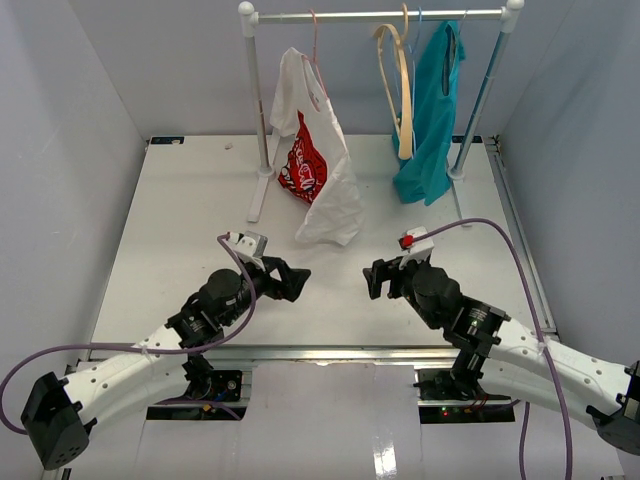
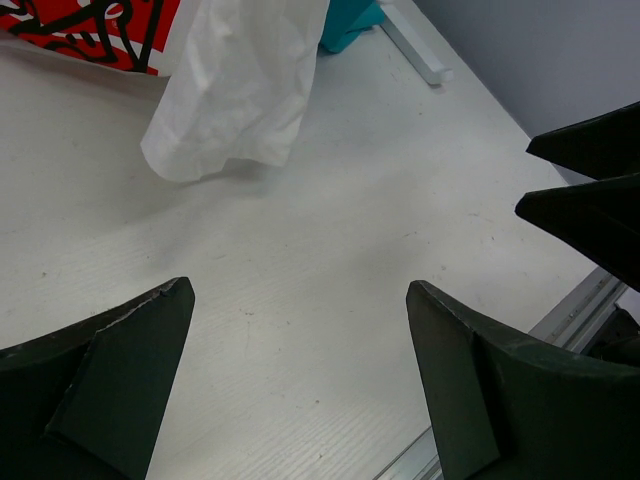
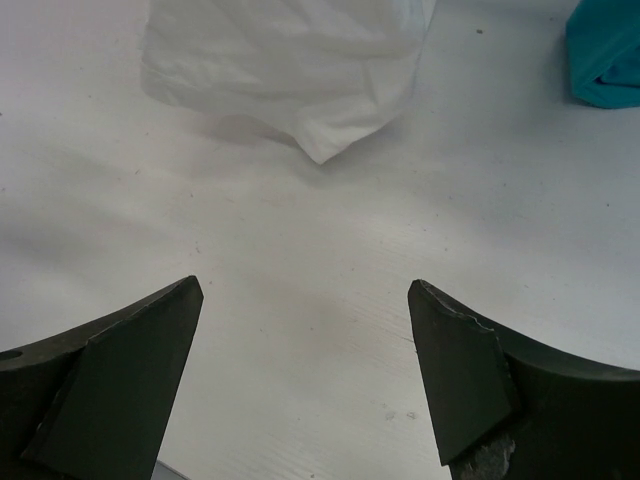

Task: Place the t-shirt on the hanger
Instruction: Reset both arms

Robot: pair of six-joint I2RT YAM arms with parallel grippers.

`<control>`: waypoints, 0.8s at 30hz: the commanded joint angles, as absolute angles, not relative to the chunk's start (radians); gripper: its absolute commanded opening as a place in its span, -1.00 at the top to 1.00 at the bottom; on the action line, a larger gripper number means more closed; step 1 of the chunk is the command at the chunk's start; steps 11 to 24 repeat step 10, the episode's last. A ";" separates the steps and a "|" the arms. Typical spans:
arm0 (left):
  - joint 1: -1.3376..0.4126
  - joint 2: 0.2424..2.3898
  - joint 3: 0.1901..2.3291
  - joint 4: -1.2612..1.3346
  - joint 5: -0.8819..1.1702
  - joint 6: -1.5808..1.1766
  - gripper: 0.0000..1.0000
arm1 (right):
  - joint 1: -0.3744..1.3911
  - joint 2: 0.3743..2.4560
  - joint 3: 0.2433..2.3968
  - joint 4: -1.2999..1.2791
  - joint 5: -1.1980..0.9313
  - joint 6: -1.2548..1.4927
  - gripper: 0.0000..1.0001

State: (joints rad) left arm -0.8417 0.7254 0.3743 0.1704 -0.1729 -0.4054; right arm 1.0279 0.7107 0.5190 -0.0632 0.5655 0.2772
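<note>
Nearest to us, the left gripper [image 1: 297, 279] and the right gripper [image 1: 371, 278] face each other low over the white table [image 1: 170, 230]. We see each with its fingers spread wide and only bare tabletop between them, as both wrist views confirm. Beyond them the t-shirt [image 1: 318, 185] hangs on the hanger [image 1: 314, 40], whose pink hook sits over the rail of the rack [image 1: 380, 16]. Its red print faces left, and its lower hem drops to the table just ahead of the gap between the grippers. We count four hangers on the rail: the pink one, a wooden hanger [image 1: 402, 90] hanging bare, a blue one beside it, and one carrying the teal garment [image 1: 432, 115] at the right. That makes two garments, two arms and one rack on two posts. Open table lies left and right of the t-shirt. Grey walls close three sides, and a metal rail edges the near side by the arm bases.
</note>
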 commanded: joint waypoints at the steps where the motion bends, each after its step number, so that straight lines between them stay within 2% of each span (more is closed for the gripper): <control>1: -0.848 0.680 0.349 0.207 -0.148 -0.384 -0.96 | 1.029 0.643 0.490 0.031 0.653 0.289 -0.80; 24: -0.848 0.686 0.351 0.206 -0.151 -0.377 -0.96 | 1.029 0.597 0.474 0.028 0.650 0.286 -0.80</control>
